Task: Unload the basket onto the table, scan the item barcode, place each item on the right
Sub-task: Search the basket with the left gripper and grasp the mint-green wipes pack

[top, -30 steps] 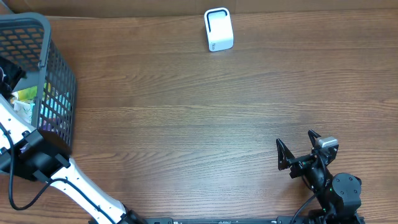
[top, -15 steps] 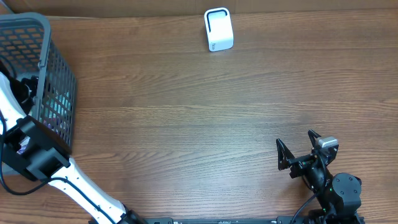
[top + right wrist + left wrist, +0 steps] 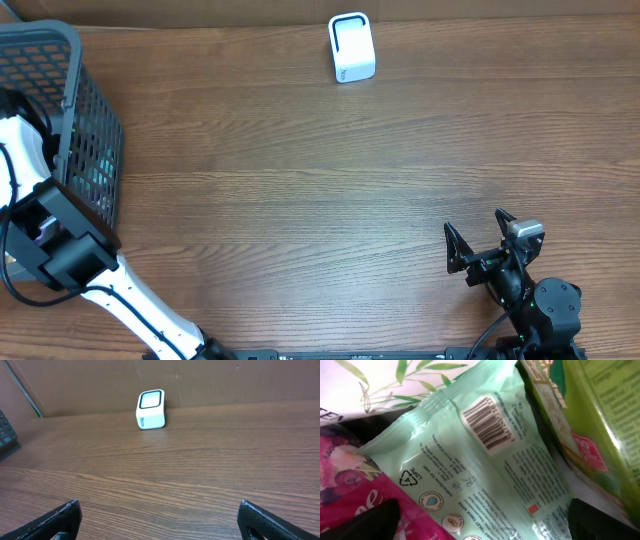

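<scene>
A pale green wipes pack [image 3: 485, 460] lies in the basket with its barcode [image 3: 485, 422] facing up. My left gripper [image 3: 485, 520] hangs open just above it, one fingertip over each side of the pack, holding nothing. From overhead, the left arm [image 3: 25, 150] reaches into the grey basket [image 3: 90, 110] at the left edge and the basket wall hides its fingers. The white scanner [image 3: 351, 47] stands at the table's far edge, also seen ahead in the right wrist view [image 3: 150, 409]. My right gripper [image 3: 480, 238] rests open and empty near the front right.
Around the green pack lie a pink flowered pack [image 3: 350, 485], a white pack with leaf print [image 3: 395, 380] and a glossy green bag [image 3: 590, 410]. A cardboard wall [image 3: 225, 380] backs the wooden table [image 3: 300, 200].
My left gripper has opened wide and the left arm has shifted a little further into the basket. The right arm has not moved.
</scene>
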Robot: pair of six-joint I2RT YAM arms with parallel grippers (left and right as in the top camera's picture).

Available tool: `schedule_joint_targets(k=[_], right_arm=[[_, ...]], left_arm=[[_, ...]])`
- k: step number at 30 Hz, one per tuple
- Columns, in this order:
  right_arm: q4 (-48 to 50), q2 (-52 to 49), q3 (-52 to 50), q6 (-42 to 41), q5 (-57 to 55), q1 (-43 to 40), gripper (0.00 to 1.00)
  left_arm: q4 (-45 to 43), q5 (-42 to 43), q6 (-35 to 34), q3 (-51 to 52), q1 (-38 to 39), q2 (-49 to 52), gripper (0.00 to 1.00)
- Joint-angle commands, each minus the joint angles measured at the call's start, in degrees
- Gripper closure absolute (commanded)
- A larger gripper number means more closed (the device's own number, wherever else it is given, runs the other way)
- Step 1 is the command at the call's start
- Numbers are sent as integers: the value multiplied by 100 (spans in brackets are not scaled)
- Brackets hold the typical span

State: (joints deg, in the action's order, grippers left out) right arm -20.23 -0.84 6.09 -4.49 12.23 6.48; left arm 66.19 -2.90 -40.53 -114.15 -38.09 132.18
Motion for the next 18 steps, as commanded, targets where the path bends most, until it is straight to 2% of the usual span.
schedule_joint_targets(k=[1,3,6,8,14,18], right_arm=[[-114,68,42,-24,74,37,0],[-114,68,42,-24,74,37,0],[-114,68,42,-24,74,37,0],[-114,68,42,-24,74,37,0],[-114,68,42,-24,74,37,0],[-114,68,42,-24,74,37,0]], left_arm=[[-13,-28,-81,345,-11,245,11],[-4,-28,129,345,-11,245,28],[0,-26,481,345,-13,245,45],[20,-26,592,343,-13,243,52],[205,0,621,245,-24,238,57],[608,37,807,-278,-24,238,62]])
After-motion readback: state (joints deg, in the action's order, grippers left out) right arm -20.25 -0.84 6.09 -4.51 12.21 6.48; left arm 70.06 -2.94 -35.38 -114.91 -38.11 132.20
